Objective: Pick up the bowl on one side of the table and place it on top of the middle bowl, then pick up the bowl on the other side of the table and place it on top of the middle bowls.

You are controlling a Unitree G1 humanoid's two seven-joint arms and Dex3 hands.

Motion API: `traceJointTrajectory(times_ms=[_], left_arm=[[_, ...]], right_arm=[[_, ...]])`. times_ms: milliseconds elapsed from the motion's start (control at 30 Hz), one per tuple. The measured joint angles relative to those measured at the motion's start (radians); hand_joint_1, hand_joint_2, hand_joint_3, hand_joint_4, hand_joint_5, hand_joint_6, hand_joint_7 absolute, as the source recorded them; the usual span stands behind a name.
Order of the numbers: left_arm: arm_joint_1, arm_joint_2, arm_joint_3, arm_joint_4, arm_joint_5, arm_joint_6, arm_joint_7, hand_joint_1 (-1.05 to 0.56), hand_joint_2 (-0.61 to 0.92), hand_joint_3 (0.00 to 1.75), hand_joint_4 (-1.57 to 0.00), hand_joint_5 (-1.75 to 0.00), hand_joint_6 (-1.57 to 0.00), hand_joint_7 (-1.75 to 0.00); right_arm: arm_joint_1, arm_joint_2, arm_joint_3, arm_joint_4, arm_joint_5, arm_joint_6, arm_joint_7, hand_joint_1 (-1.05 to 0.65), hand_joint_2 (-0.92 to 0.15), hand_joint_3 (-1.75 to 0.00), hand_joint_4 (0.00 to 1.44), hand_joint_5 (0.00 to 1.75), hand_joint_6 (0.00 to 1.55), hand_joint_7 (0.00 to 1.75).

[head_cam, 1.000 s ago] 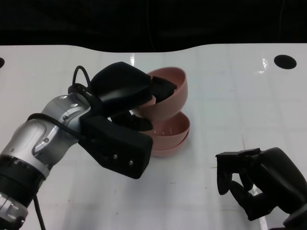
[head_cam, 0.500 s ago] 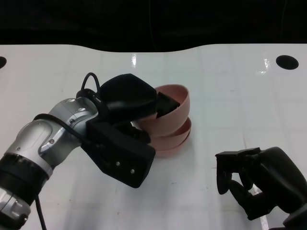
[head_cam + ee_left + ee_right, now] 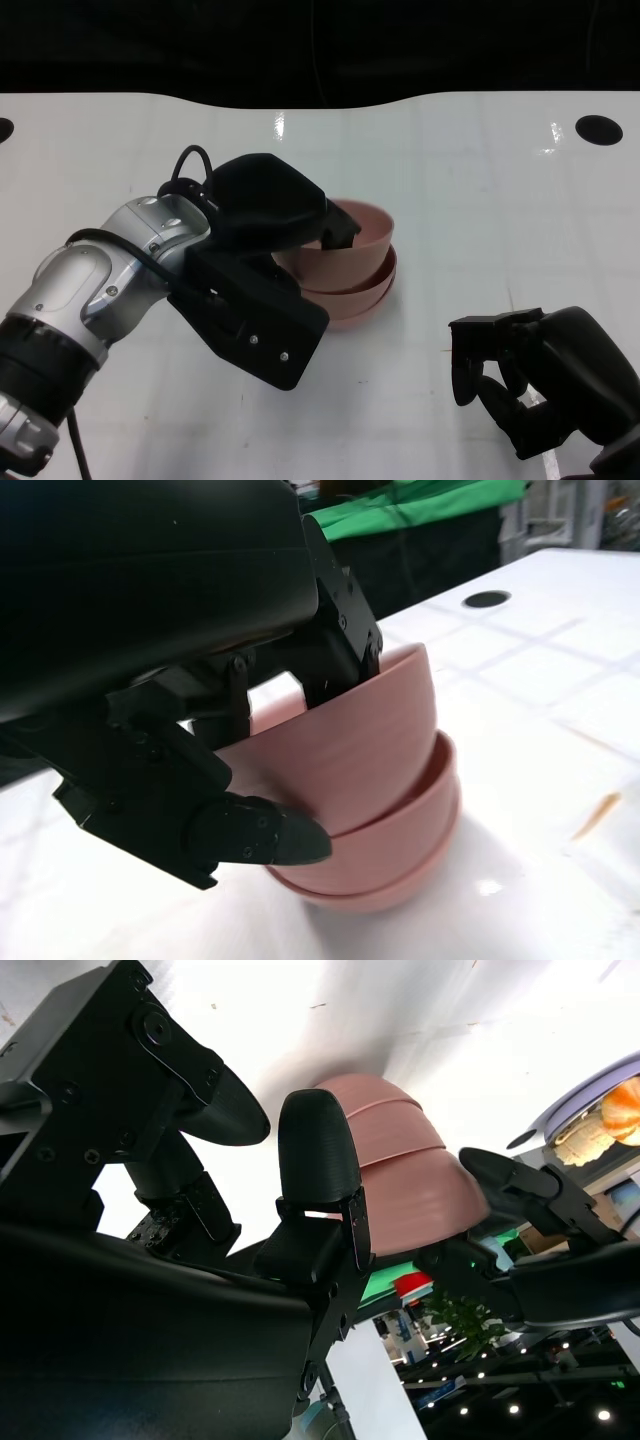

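Three pink bowls are nested in one stack at the table's middle. My left hand [image 3: 265, 215] is opening to let go of the top bowl [image 3: 350, 245] at its near-left rim, fingers over the edge and thumb against the outer wall, as the left wrist view shows on the top bowl [image 3: 365, 750]. That bowl sits inside the lower bowls [image 3: 355, 298], slightly tilted. The stack [image 3: 405, 1165] also appears in the right wrist view. My right hand [image 3: 535, 385] hangs low at the table's near right, fingers curled in on nothing.
The white table [image 3: 480, 200] stretches around the stack, with a dark round hole [image 3: 598, 128] at the far right and another at the far left edge. A dark backdrop runs behind the table's far edge.
My left hand has lowered the tilted top bowl down into the stack, turning it from nearly on its side to almost level. The right hand has stayed still.
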Motion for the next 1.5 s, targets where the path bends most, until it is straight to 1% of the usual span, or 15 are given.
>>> traceJointTrajectory(times_ms=[33, 100, 233, 567, 700, 800, 933, 1067, 1100, 1167, 1267, 1333, 1367, 1400, 1500], left_arm=[[0.004, 0.004, 0.0, -0.015, 0.01, 0.019, 0.0, -0.9, 0.92, 0.35, -0.02, -0.17, -0.04, -0.15], [0.017, 0.008, 0.001, -0.043, 0.02, 0.045, 0.0, -0.92, 0.92, 0.36, 0.0, -0.08, -0.01, -0.11], [0.038, 0.012, 0.001, -0.081, 0.027, 0.067, 0.0, -0.93, 0.92, 0.36, 0.0, -0.04, 0.0, -0.09], [0.105, 0.061, 0.049, -0.145, 0.004, 0.065, 0.013, -0.94, 0.92, 0.36, -0.03, -0.05, -0.04, -0.07], [0.203, 0.089, 0.138, -0.22, -0.084, 0.04, 0.05, -0.93, 0.92, 0.34, -0.05, -0.07, -0.07, -0.08], [0.23, 0.096, 0.161, -0.237, -0.105, 0.037, 0.05, -0.92, 0.92, 0.34, -0.05, -0.07, -0.08, -0.08], [0.344, 0.116, 0.262, -0.285, -0.237, -0.034, 0.089, -0.76, 0.92, 0.32, -0.16, -0.16, -0.16, -0.12], [0.472, 0.117, 0.338, -0.309, -0.371, -0.094, 0.114, -0.61, 0.92, 0.35, -0.24, -0.38, -0.28, -0.14], [0.501, 0.116, 0.353, -0.311, -0.405, -0.109, 0.114, -0.57, 0.92, 0.34, -0.2, -0.58, -0.34, -0.14], [0.544, 0.113, 0.373, -0.31, -0.466, -0.136, 0.114, -0.54, 0.92, 0.33, -0.17, -0.7, -0.37, -0.14], [0.581, 0.093, 0.401, -0.291, -0.552, -0.201, 0.115, -0.51, 0.92, 0.32, -0.21, -1.09, -0.47, -0.27], [0.6, 0.082, 0.411, -0.276, -0.584, -0.225, 0.115, -0.51, 0.92, 0.32, -0.21, -1.13, -0.47, -0.29], [0.612, 0.079, 0.416, -0.274, -0.605, -0.226, 0.109, -0.47, 0.92, 0.29, -0.29, -1.24, -0.51, -0.46], [0.637, 0.069, 0.427, -0.279, -0.654, -0.223, 0.099, -0.42, 0.92, 0.28, -0.36, -1.33, -0.49, -0.73], [0.725, 0.039, 0.442, -0.331, -0.778, -0.168, 0.066, -0.36, 0.92, 0.27, -0.48, -1.42, -0.53, -0.94]], right_arm=[[0.0, 0.0, 0.0, 0.0, 0.001, 0.0, 0.0, -0.09, -0.19, -1.56, 0.96, 1.75, 0.81, 1.54], [0.0, -0.001, -0.001, 0.0, 0.003, 0.0, 0.001, -0.09, -0.19, -1.56, 0.96, 1.75, 0.81, 1.54], [0.0, -0.001, -0.001, 0.0, 0.004, -0.001, 0.001, -0.09, -0.18, -1.56, 0.96, 1.75, 0.81, 1.54], [-0.001, 0.0, 0.0, 0.0, 0.004, 0.0, 0.002, -0.08, -0.18, -1.56, 0.96, 1.75, 0.82, 1.54], [0.0, 0.0, -0.002, 0.002, 0.007, -0.001, 0.001, -0.08, -0.18, -1.57, 0.97, 1.75, 0.82, 1.54], [0.0, 0.0, -0.002, 0.003, 0.007, -0.001, 0.001, -0.08, -0.18, -1.57, 0.97, 1.75, 0.82, 1.55], [-0.001, 0.002, -0.002, 0.003, 0.009, 0.0, 0.003, -0.09, -0.18, -1.57, 0.97, 1.75, 0.82, 1.55], [0.0, 0.002, -0.002, 0.003, 0.007, 0.0, 0.002, -0.09, -0.18, -1.56, 0.96, 1.75, 0.82, 1.56], [0.0, 0.002, -0.002, 0.003, 0.007, 0.0, 0.002, -0.09, -0.18, -1.56, 0.96, 1.75, 0.81, 1.56], [-0.001, 0.002, -0.002, 0.003, 0.007, 0.0, 0.002, -0.09, -0.18, -1.56, 0.96, 1.75, 0.81, 1.56], [-0.002, 0.002, -0.002, 0.003, 0.007, 0.0, 0.003, -0.09, -0.18, -1.56, 0.96, 1.75, 0.81, 1.55], [-0.002, 0.002, -0.002, 0.003, 0.007, 0.0, 0.003, -0.09, -0.17, -1.56, 0.96, 1.75, 0.82, 1.55], [-0.003, 0.002, -0.002, 0.002, 0.007, 0.0, 0.004, -0.09, -0.17, -1.56, 0.96, 1.75, 0.82, 1.55], [-0.003, 0.002, -0.002, 0.002, 0.008, 0.0, 0.004, -0.08, -0.17, -1.56, 0.96, 1.75, 0.82, 1.55], [0.0, 0.002, -0.003, 0.002, 0.01, 0.0, 0.006, -0.08, -0.17, -1.57, 0.96, 1.75, 0.82, 1.55]])
